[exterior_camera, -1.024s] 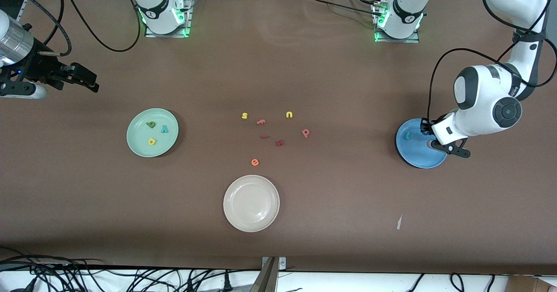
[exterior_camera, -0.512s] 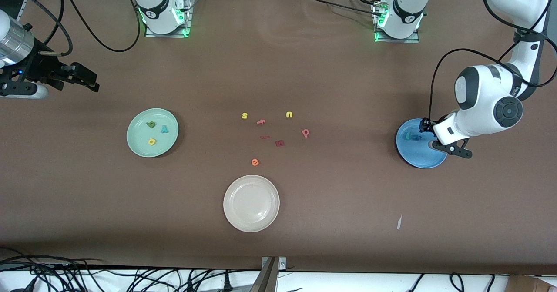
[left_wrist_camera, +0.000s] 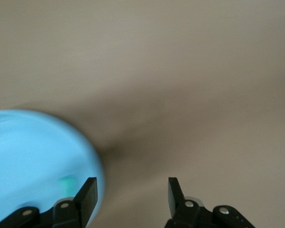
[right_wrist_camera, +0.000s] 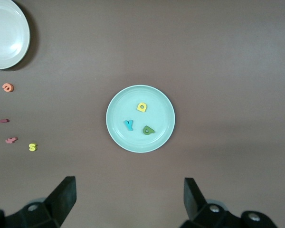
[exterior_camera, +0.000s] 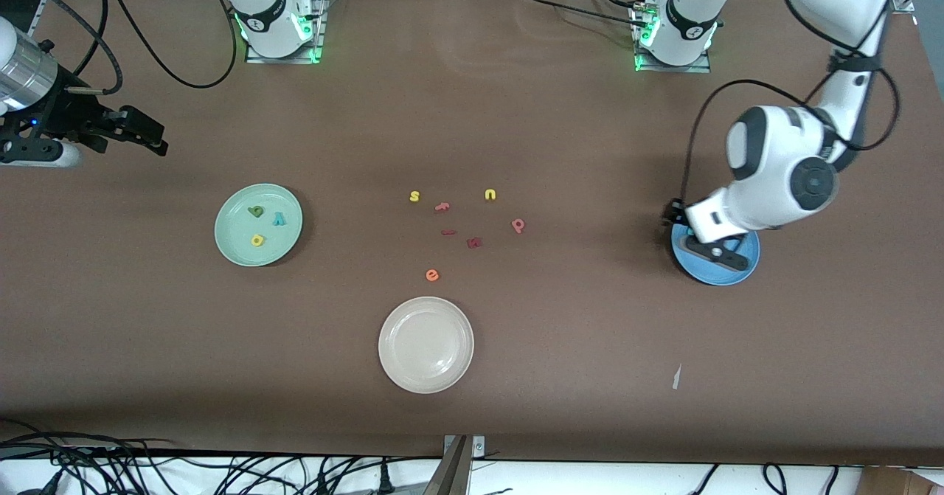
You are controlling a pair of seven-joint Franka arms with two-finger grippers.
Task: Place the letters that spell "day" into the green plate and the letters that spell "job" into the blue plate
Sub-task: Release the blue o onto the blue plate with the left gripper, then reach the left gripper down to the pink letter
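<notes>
A brown table (exterior_camera: 560, 126) carries 3 plates. The green plate (exterior_camera: 237, 250) near the right arm's end holds d (exterior_camera: 256, 211), a (exterior_camera: 257, 240) and y (exterior_camera: 279, 219). The left gripper (left_wrist_camera: 131, 195), jaws apart and empty, hangs over the rim of the blue plate (exterior_camera: 712, 274), where a teal letter (left_wrist_camera: 65, 181) lies. The right gripper (right_wrist_camera: 129, 199) waits wide open. The pinkish-red p (exterior_camera: 518, 224) lies mid-table; a cream plate (exterior_camera: 391, 366) sits toward the front edge.

A robotics lab. My two arms' bases (exterior_camera: 276, 26) are bolted on metal plates at the edge of a brown covered surface (exterior_camera: 472, 406), with green status lights glowing. Black cables (exterior_camera: 169, 60) trail across it, and more cables (exterior_camera: 184, 473) lie tangled on the floor at the edge nearer the front camera.
</notes>
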